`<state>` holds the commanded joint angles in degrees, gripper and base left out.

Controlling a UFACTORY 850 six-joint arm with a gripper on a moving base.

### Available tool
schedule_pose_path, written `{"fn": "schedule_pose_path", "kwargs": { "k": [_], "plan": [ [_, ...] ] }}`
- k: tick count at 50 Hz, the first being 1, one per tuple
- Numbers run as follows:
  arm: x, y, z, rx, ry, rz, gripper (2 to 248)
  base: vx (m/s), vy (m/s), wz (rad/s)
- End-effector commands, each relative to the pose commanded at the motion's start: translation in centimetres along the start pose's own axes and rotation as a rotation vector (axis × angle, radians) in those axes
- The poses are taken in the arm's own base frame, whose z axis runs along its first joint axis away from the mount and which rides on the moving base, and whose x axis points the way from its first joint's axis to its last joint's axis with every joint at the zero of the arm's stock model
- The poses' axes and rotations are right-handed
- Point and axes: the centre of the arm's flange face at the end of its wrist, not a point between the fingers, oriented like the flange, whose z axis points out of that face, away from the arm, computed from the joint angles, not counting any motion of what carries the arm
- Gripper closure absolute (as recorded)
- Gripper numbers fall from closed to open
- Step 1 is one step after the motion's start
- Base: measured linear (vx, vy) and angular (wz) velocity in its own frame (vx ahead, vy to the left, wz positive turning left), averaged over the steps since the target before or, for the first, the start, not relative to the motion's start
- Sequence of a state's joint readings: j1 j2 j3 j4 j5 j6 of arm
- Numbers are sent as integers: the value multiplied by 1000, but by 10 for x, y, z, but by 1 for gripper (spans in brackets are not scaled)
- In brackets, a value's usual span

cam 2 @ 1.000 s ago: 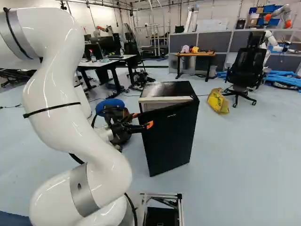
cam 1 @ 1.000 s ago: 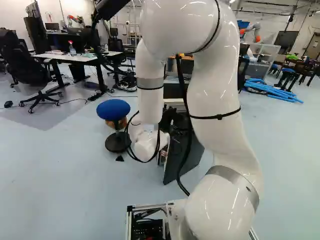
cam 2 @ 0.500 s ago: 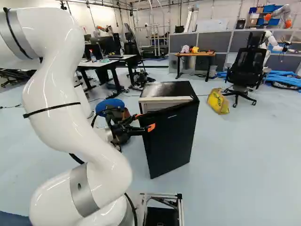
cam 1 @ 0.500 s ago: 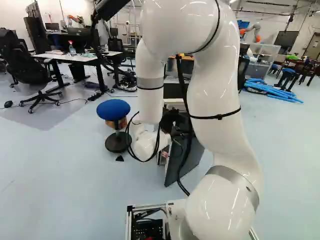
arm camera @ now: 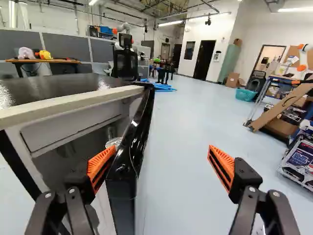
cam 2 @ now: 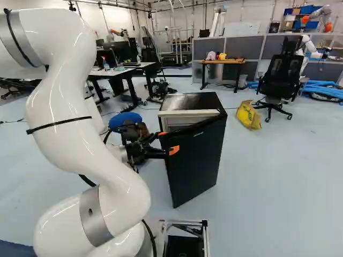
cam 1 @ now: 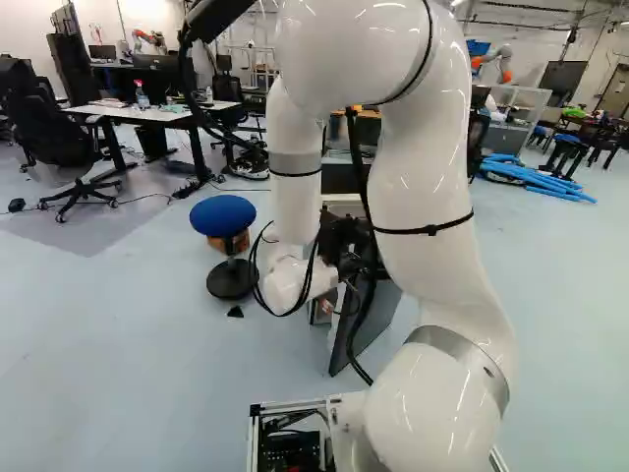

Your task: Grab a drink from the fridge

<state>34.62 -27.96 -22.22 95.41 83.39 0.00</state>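
In the right base view my gripper (cam 2: pixel 168 142) is at the free edge of the black fridge door (cam 2: pixel 197 163). The door stands partly open from the fridge (cam 2: pixel 190 100). In the wrist view the gripper (arm camera: pixel 159 159) is wide open, with the door (arm camera: pixel 140 129) between its fingers. One orange pad (arm camera: pixel 100 166) is on the door's inner side, close against it; the other is well away from its outer side. A shiny round thing (arm camera: pixel 113 142) shows inside, behind the door edge; I cannot tell whether it is a drink.
A blue stool (cam 1: pixel 223 216) stands left of the fridge. Beyond it are a desk (cam 1: pixel 147 115) and an office chair (cam 1: pixel 59 147). A yellow bag (cam 2: pixel 248 115) lies right of the fridge, near another chair (cam 2: pixel 280 77). Another robot (cam 2: pixel 308 45) stands at the back.
The fridge door has swung a little farther open, its free edge coming nearer the base. My gripper has moved the same way along with it. The base has not moved.
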Motion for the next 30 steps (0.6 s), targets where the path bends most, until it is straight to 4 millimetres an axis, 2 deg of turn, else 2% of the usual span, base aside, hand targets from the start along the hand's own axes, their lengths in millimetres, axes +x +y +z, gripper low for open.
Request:
{"fn": "schedule_pose_path", "kwargs": {
  "k": [30],
  "plan": [
    [0, 16, -1, -176, -3, 21, 3, 0, 0, 0]
  ]
}}
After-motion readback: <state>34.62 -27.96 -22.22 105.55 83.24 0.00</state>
